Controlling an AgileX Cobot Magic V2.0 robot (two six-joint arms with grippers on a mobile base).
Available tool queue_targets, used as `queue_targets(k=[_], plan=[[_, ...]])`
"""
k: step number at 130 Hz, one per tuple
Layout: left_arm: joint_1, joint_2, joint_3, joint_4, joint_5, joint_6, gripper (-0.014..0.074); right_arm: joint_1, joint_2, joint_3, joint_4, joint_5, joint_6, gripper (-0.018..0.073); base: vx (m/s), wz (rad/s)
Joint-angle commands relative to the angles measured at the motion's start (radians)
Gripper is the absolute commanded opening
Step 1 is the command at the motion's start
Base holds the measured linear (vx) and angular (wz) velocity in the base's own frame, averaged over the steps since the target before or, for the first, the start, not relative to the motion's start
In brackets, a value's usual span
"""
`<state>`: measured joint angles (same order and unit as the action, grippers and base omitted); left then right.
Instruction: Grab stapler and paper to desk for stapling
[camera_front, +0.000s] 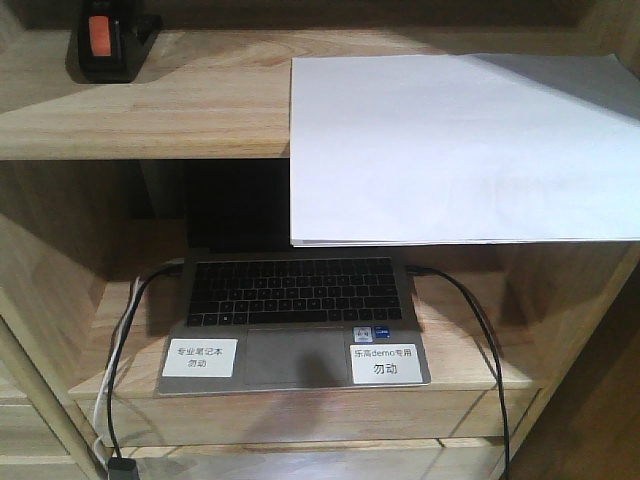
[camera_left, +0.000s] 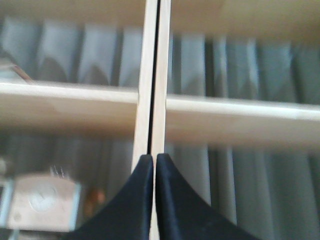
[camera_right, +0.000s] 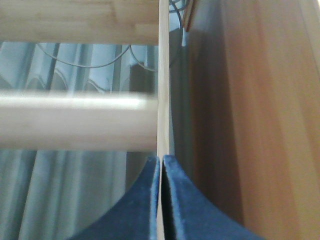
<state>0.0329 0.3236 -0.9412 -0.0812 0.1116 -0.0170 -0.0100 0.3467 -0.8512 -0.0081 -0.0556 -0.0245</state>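
Exterior front-facing shows nothing fetched yet: stapler (camera_front: 110, 42) sits above-left of the laptop (camera_front: 295, 320), paper (camera_front: 460, 150) above-right of it, both on the shelf (camera_front: 200, 105), with left gripper (camera_left: 154, 164) and right gripper (camera_right: 161, 164) pressed together, empty.

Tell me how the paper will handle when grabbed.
The paper looks thin, so probably light and floppy once lifted. Its front overhangs the shelf, likely an easy edge to pinch. On smooth wood it may slide if pushed.

Light wooden shelf unit (camera_front: 150, 110) before grey pleated curtains (camera_left: 280, 190)
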Motion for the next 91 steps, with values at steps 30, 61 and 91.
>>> queue_targets(k=[30, 61, 91], plan=[[-0.001, 0.219, -0.09, -0.009, 0.196, -0.006, 0.0091, -0.001, 0.275, -0.179, -0.004, 0.293, -0.011, 0.0015, 0.0, 0.0], [-0.001, 0.252, -0.09, -0.009, 0.342, -0.006, 0.0361, -0.001, 0.352, -0.178, 0.008, 0.405, -0.007, 0.0132, 0.0, 0.0], [-0.001, 0.252, -0.09, -0.016, 0.362, -0.011, 0.0734, -0.001, 0.355, -0.178, 0.008, 0.401, -0.007, 0.0515, 0.0, 0.0]])
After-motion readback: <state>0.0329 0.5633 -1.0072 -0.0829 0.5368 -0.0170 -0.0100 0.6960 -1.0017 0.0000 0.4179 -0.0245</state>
